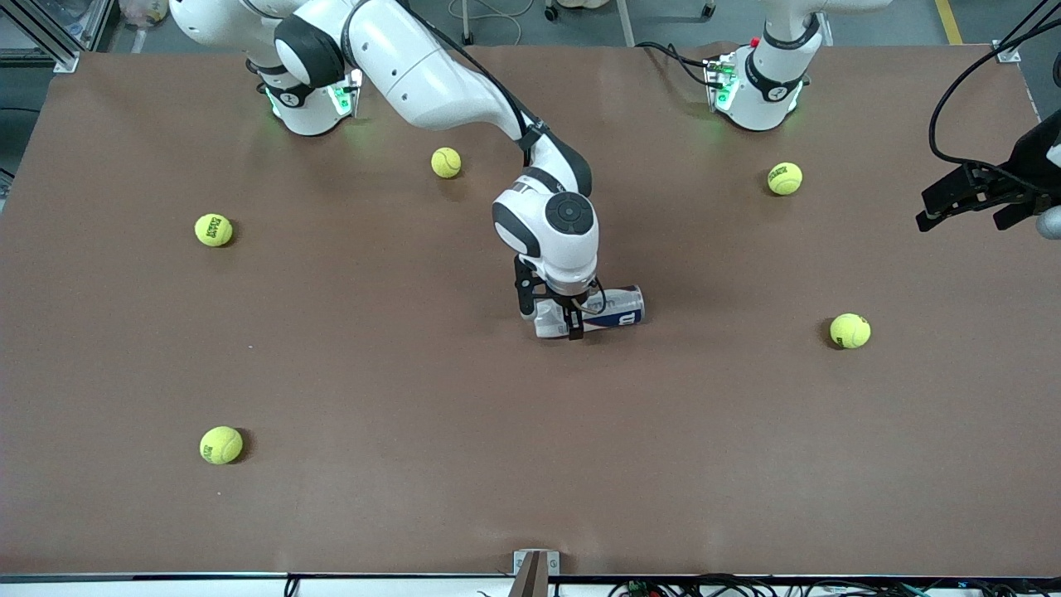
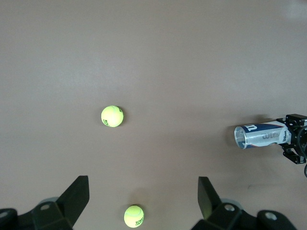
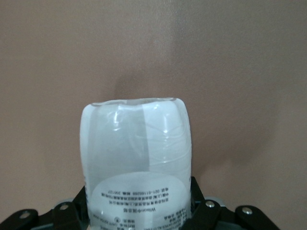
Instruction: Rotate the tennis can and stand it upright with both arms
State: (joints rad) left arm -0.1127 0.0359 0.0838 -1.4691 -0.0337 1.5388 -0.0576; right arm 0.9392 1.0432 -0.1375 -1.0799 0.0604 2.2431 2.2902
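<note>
**Q:** Where does the tennis can (image 1: 617,308) lie?

**A:** On its side near the middle of the brown table (image 1: 414,497), well apart from every edge. Its long axis runs along the table, with the rimmed end toward the left arm's end. The white and navy label shows in the left wrist view (image 2: 259,135), and the whitish printed end shows low in the right wrist view (image 3: 136,153).

**Q:** What is the state of each tool?

**A:** The right gripper (image 1: 574,327) is down around the can, at the end toward the right arm. Whether it clamps the can or merely straddles it cannot be told. The left gripper (image 1: 970,211) hangs idle high over the table in the left arm's half. It is spread wide and holds nothing, with its two fingers (image 2: 76,196) well apart.

**Q:** What else is on the table?

**A:** Five tennis balls lie scattered around the can, none touching it:
- one (image 1: 446,162) and another (image 1: 784,178) near the robots' edge
- one (image 1: 214,230) toward the right arm's end
- one (image 1: 850,330) toward the left arm's end
- one (image 1: 220,444) nearest the camera's edge
</note>
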